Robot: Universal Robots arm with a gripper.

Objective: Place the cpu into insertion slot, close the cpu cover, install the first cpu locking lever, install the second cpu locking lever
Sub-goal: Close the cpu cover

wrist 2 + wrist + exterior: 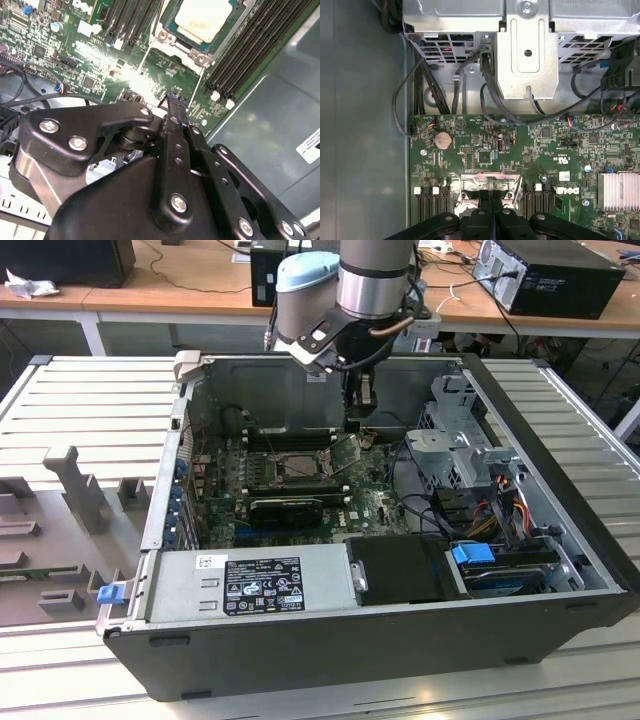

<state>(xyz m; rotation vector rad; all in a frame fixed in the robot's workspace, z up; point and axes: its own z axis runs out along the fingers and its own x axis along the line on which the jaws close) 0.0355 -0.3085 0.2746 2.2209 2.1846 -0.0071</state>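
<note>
**Ribbed grey surface (pixel 90 400), one open computer case (pixel 560 540): first step looks done**

One cpu (pixel 202 20) lies pale face up in the one insertion slot (pixel 300 466), between two banks of black memory slots (pixel 245 52) on the green board (pixel 100 65). One cpu cover (pixel 186 50) appears to stand open at an angle, so I judge only placing finished. I cannot tell whether either locking lever is latched, so I count both lever steps as left. One gripper (pixel 174 97) hangs low over the board just beside the slot. Its two fingers (pixel 175 145) are pressed narrow together, with nothing visible between them.
</note>
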